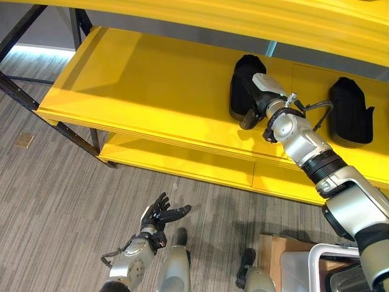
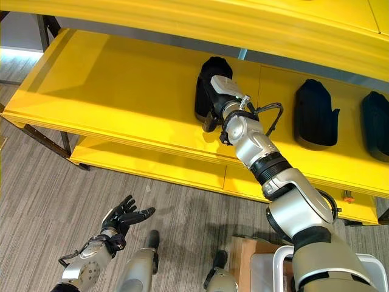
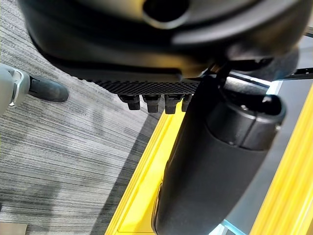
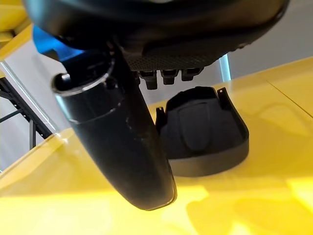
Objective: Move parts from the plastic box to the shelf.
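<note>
Left eye view: grey wood-grain floor [image 1: 73, 201] below a yellow shelf [image 1: 152, 91] on a dark metal frame [image 1: 24, 100], with a lower yellow board beneath and another yellow edge above. Broad bare yellow surface toward the left end of the shelf. Right hand [image 1: 258, 100] stretched over the shelf, fingers straight and just beside a black part [image 1: 243, 79] standing on the board, nothing curled around it. Second black part [image 1: 349, 112] further right, well apart. Left hand [image 1: 159, 214] low over the floor, fingers loosely spread, holding nothing. Corner of a plastic box [image 1: 322, 258] at the lower right, beside a brown cardboard piece [image 1: 273, 249]. Small tan square [image 1: 24, 140] on the floor at left. Right eye view: same shelf, with a third black part [image 2: 377, 125] at the far right edge. Left wrist view: fingertips over the floor and the shelf's yellow front edge. Right wrist view: fingers extended above the black part on the glossy yellow board, apart from it. No readable writing anywhere.
</note>
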